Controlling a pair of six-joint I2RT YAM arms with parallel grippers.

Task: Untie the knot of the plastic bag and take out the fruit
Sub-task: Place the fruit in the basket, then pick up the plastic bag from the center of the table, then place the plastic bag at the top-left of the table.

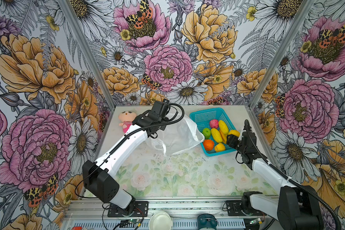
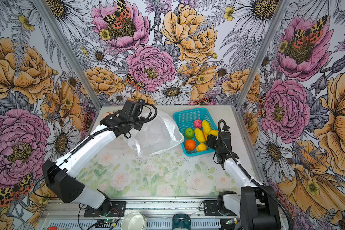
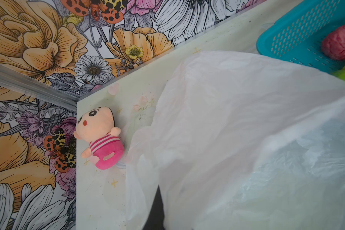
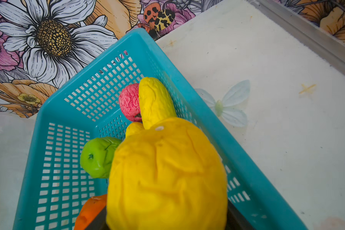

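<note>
white arm links (image 1: 127, 143), black joints (image 1: 100, 179), ribbed black cables (image 1: 299, 185), bolted black base plates (image 1: 140, 208)

readable text: none | labels, brands: none | numbers, signs: none | checked: both top views and both wrist views

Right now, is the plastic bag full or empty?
Apparently empty: the plastic bag sags flat and translucent with no fruit shapes inside; the fruit lies in the teal basket.

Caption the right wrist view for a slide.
Close-up yellow fruit in front of a teal basket holding more fruit.
</note>
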